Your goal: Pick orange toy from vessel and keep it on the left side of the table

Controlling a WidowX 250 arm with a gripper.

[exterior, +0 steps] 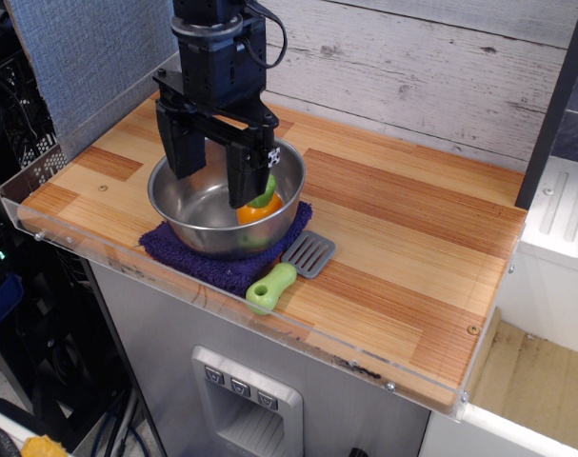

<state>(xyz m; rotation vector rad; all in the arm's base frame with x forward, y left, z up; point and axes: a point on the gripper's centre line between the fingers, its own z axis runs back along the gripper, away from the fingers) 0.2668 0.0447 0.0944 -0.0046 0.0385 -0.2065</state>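
Observation:
The orange toy (261, 209) with its green cap lies inside the shiny steel vessel (189, 205), against the right inner wall. The vessel stands on a dark purple cloth (208, 266) at the left front of the wooden table (403, 238). My gripper (215, 179) hangs over the vessel, open, its two black fingers reaching down into the bowl. The right finger (244, 174) stands in front of the toy's green cap and hides part of it. The left finger is over the bowl's left half. Nothing is held between the fingers.
A grey spatula with a green handle (272, 285) lies on the table just right of the cloth, its blade (310, 252) near the vessel. A clear acrylic rim (69, 243) edges the table front and left. A plank wall (431, 67) stands behind.

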